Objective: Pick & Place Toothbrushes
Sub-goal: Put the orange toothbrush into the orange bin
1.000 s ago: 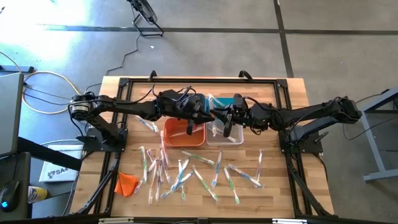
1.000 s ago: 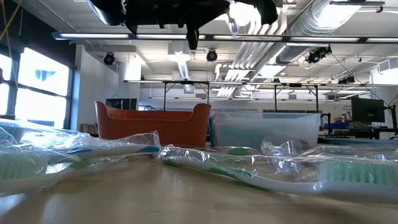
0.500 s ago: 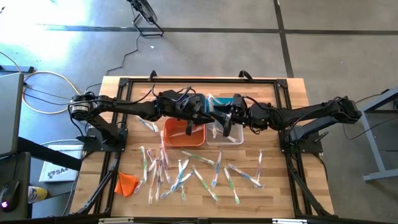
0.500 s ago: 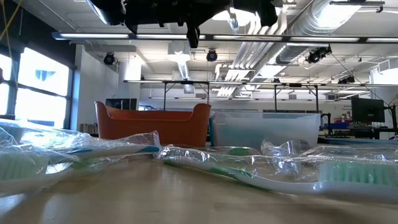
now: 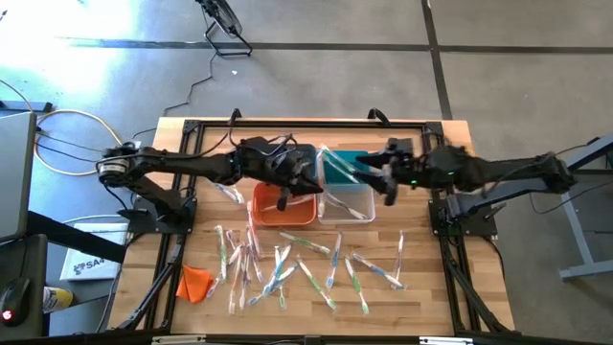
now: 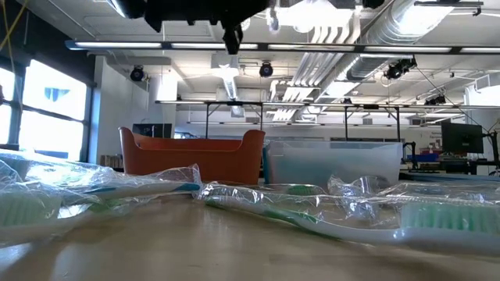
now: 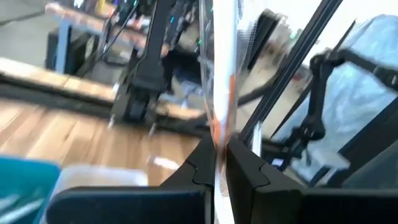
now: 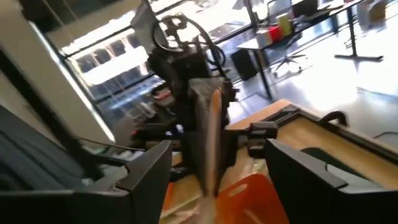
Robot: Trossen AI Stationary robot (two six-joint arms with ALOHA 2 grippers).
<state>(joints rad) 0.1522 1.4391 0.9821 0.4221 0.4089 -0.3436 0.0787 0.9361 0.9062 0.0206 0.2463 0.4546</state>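
Right arm lets go and backs off; left arm holds a toothbrush over the orange bin

Now the right gripper [image 5: 391, 184] sits over the right edge of the teal bin, farther toward its own side than a second ago, when it hung beside the left gripper over the gap between the bins. Its jaws, narrow then, stand wide apart with nothing between them. The left gripper [image 5: 284, 198] has shifted only slightly and hovers above the orange bin [image 5: 271, 214], jaws clamped narrow on a wrapped toothbrush [image 7: 219, 93] that stands upright between them in the left wrist view.

On the desk [image 5: 436, 144], the teal bin [image 5: 337, 169] lies behind the clear one. Loose toothbrushes [image 5: 287, 265] are scattered across the near half of the desk, well apart from both grippers, and one more lies just left of the orange bin. An orange cloth lump [image 5: 195, 282] rests near the front left corner. From the low view, crinkled wrappers in the foreground hide the bases of the orange and clear bins, and both arms show only as dark shapes at the top.
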